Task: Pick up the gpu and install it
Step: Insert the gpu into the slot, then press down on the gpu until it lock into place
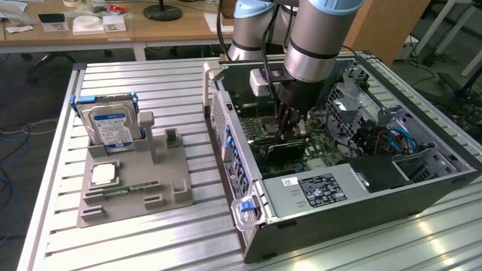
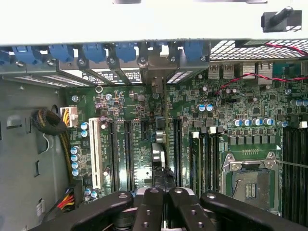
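Note:
The gpu [image 1: 287, 150] is a thin dark card standing on edge on the motherboard inside the open computer case [image 1: 249, 220]. In the wrist view the gpu [image 2: 159, 156] appears edge-on along a slot, its bracket end reaching the case's rear wall. My gripper [image 1: 290, 134] reaches straight down into the case. Its fingers [image 2: 149, 204] are shut together right above the card's top edge. They do not pinch the card; whether they touch it cannot be told.
On the exterior view's left a grey fixture [image 1: 169, 186] holds a blue-labelled hard drive [image 1: 112, 127], a slim green memory stick [image 1: 124, 190] and a square chip [image 1: 103, 174]. Inside the case are the power supply [image 1: 320, 192], a CPU socket [image 2: 250, 180] and cable bundles [image 2: 50, 120].

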{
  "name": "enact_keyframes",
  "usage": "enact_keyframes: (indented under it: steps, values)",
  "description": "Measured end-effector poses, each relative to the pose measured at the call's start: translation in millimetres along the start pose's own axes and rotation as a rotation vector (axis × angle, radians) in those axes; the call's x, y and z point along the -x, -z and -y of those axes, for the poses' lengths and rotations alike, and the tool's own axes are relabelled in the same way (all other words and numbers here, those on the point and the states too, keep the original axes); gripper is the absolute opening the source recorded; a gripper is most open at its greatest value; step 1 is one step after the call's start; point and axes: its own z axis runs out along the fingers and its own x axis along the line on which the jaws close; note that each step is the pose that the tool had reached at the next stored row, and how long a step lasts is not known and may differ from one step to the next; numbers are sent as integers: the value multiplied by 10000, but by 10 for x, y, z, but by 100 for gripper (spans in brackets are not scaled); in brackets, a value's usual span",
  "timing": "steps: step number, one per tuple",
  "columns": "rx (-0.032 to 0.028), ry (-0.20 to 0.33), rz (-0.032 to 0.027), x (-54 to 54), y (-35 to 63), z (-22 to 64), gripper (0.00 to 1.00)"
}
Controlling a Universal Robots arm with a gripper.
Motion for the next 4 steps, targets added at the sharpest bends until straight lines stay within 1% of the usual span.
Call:
enact_keyframes:
  steps: [4]
  values:
    - [0,0,1,0,0,0,11]
